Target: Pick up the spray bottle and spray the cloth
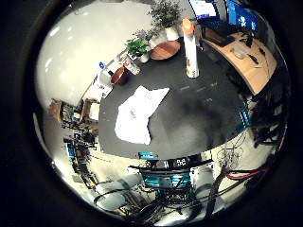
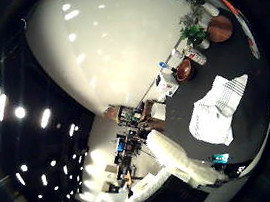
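A white spray bottle (image 1: 191,49) with an orange top stands upright on the dark table (image 1: 204,104), near its far edge. A white cloth (image 1: 140,112) lies crumpled on the same table, away from the bottle. The right thumb side palm view also shows the cloth (image 2: 220,107) on the dark table. My hand is high above the table, well away from both things. White parts of my arm (image 2: 173,156) reach in at the edge of the thumb side view.
Potted plants (image 1: 138,45) and a round wooden tray (image 1: 165,50) stand on the table along its far edge. A wooden desk (image 1: 248,59) with monitors is beside the bottle's end. Robot gear (image 1: 175,175) sits at the table's near edge.
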`<state>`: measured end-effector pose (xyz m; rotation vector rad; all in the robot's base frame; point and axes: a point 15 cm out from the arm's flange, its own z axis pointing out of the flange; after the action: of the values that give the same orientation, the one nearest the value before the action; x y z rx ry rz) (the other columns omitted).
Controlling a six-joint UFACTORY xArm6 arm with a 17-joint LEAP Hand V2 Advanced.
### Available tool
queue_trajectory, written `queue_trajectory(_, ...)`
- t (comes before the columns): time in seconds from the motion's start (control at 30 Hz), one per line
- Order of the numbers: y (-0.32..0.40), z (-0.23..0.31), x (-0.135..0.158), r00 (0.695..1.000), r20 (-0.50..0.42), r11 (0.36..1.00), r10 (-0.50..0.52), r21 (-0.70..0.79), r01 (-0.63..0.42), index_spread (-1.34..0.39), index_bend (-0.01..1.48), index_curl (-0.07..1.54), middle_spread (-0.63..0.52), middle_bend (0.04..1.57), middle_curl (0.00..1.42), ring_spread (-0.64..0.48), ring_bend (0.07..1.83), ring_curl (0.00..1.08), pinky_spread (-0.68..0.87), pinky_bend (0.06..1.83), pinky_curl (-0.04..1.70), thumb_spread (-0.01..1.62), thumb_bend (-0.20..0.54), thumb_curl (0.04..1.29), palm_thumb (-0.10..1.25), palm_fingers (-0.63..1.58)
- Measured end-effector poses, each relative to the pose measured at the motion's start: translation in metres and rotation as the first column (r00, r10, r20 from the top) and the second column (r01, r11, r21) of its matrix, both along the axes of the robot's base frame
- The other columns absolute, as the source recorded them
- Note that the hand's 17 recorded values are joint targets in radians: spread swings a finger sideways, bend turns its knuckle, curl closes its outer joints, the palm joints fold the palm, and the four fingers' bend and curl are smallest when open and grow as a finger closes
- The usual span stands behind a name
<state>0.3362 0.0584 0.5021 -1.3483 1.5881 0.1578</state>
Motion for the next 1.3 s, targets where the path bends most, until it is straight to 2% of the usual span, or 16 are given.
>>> queue_trajectory(0.8, 0.009, -0.002, 0.002, 1.000, 0.000, 1.000, 0.027, -0.001, -0.027, -0.12, 0.18, 0.32, 0.24, 0.18, 0.26, 0.37, 0.32, 0.26, 0.60, 0.70, 0.27, 1.06, -0.024, 0.47, 0.58, 0.04)
queue_trajectory(1.03, -0.017, -0.004, 0.011, 0.999, 0.002, 0.999, -0.041, -0.007, 0.041, -0.12, 0.18, 0.32, 0.24, 0.18, 0.27, 0.37, 0.32, 0.25, 0.61, 0.71, 0.27, 1.06, -0.025, 0.47, 0.57, 0.04)
queue_trajectory(1.3, -0.084, -0.009, 0.018, 0.985, 0.048, 0.983, -0.167, -0.064, 0.170, -0.11, 0.18, 0.32, 0.24, 0.18, 0.27, 0.37, 0.32, 0.25, 0.61, 0.72, 0.27, 1.05, -0.027, 0.45, 0.53, 0.04)
